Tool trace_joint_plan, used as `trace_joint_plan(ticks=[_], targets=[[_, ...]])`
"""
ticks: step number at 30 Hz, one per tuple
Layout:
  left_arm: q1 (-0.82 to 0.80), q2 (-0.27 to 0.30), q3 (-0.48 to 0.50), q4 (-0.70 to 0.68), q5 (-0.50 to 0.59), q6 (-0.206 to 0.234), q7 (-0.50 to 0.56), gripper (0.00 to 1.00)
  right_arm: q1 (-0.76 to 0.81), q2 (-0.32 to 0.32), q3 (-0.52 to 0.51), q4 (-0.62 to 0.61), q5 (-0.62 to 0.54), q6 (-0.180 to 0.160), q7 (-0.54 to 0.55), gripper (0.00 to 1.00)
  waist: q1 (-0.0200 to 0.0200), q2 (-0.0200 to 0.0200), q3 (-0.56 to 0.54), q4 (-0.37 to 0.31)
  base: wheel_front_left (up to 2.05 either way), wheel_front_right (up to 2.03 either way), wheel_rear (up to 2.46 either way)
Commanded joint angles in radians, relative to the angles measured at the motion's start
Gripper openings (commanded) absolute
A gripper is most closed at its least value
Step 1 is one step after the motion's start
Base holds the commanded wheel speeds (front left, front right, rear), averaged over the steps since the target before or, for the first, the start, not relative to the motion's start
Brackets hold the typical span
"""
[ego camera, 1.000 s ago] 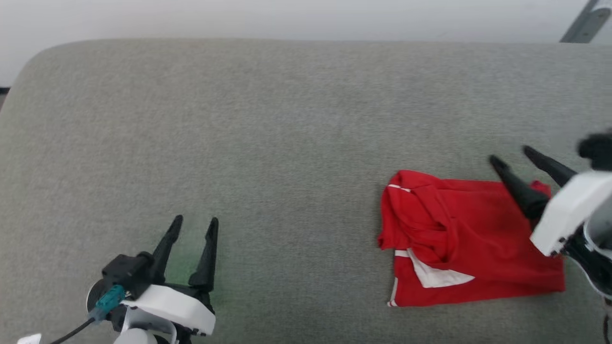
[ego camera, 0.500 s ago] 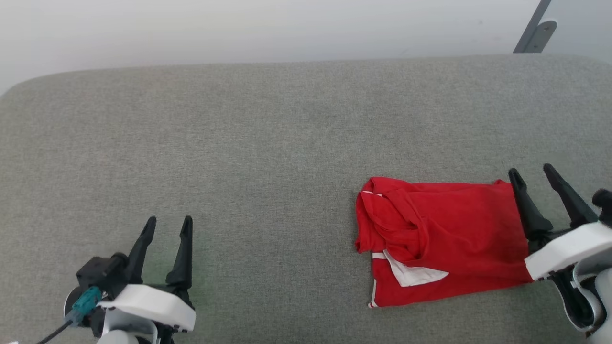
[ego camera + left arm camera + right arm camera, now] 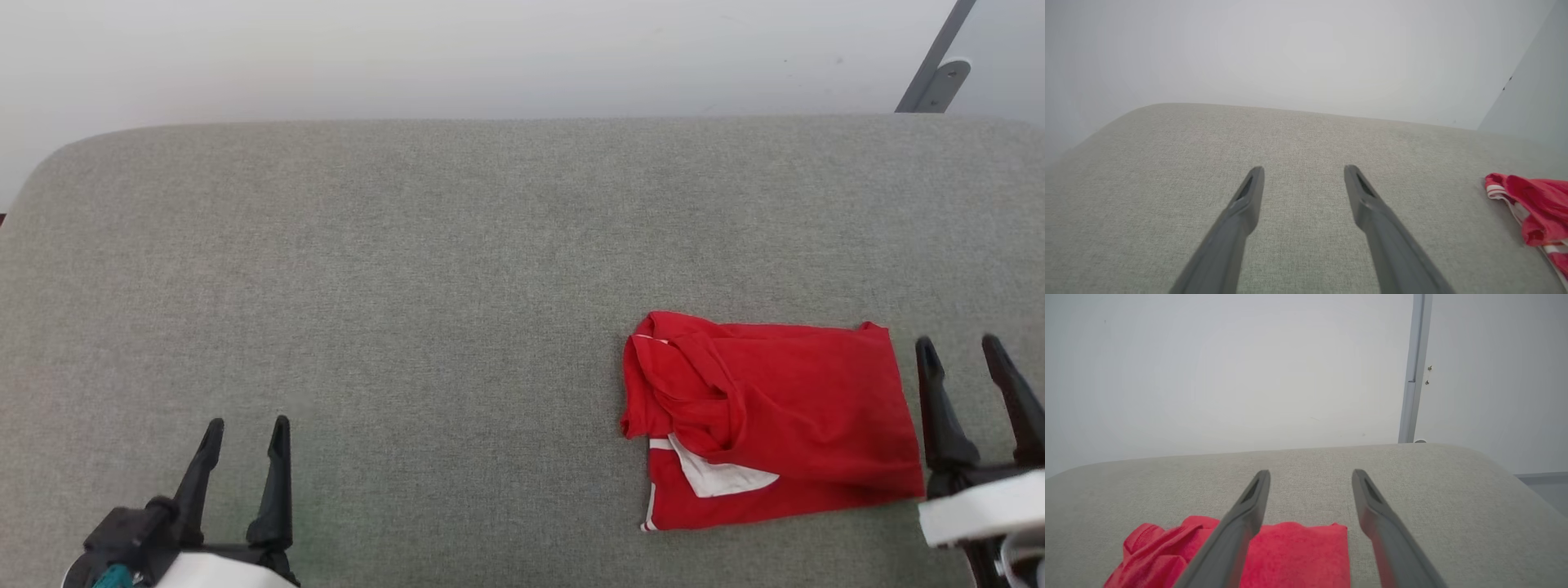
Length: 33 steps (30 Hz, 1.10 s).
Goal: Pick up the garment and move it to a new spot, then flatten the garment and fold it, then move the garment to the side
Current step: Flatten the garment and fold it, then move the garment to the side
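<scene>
the right end effector (image 3: 959, 346), fingers apart and empty, hovers just beside the right edge of the garment (image 3: 784, 416), which lies folded on the right of the grey padded surface (image 3: 457, 269). a stray sweep could catch its rumpled left layers and undo the fold. the left end effector (image 3: 247, 425), also apart and empty, has wide bare room around it, well off the rounded far edge.

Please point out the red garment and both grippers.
Red folded jersey garment (image 3: 816, 408): head view, on the plain red panel.
Left gripper with two dark fingers (image 3: 247, 425): head view, midway between its open fingertips.
Right gripper with two dark fingers (image 3: 958, 343): head view, midway between its open fingertips.
</scene>
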<state>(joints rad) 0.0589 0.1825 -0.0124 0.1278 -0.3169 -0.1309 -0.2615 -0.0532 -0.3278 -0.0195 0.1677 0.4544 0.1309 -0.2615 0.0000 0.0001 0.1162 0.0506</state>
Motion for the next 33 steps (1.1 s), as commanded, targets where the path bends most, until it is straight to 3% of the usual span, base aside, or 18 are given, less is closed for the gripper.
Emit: trace_joint_plan(ticks=[1, 14, 20, 26, 33], targets=[[0.023, -0.003, 0.008, -0.021, 0.006, 0.001, -0.005, 1.00, 0.030, 0.011, -0.018, -0.019, -0.008, 0.000, -0.004, 1.00, 0.0000, -0.0001, 0.001, 0.001, 0.00, 0.00, 0.00], [0.072, -0.023, 0.001, -0.077, 0.027, 0.001, -0.005, 1.00, 0.122, 0.044, -0.086, -0.091, -0.029, 0.000, 0.019, 1.00, 0.0000, -0.0001, -0.011, -0.002, 0.00, 0.00, 0.00], [0.051, -0.018, -0.011, -0.077, 0.029, 0.001, -0.005, 1.00, 0.090, 0.015, -0.074, -0.092, -0.033, 0.000, 0.068, 1.00, 0.0000, -0.0001, -0.009, -0.001, 0.00, 0.00, 0.00], [0.021, -0.019, -0.034, -0.086, 0.026, 0.001, -0.005, 1.00, 0.043, -0.038, -0.056, -0.044, -0.042, 0.000, 0.219, 1.00, 0.0000, -0.0001, 0.009, 0.014, 0.00, 0.00, 0.00], [-0.036, -0.015, -0.099, -0.098, 0.018, 0.001, -0.005, 1.00, -0.083, -0.169, 0.021, 0.049, 0.033, 0.000, 0.501, 1.00, 0.0000, -0.0001, 0.062, 0.040, 0.00, 0.00, 0.00]])
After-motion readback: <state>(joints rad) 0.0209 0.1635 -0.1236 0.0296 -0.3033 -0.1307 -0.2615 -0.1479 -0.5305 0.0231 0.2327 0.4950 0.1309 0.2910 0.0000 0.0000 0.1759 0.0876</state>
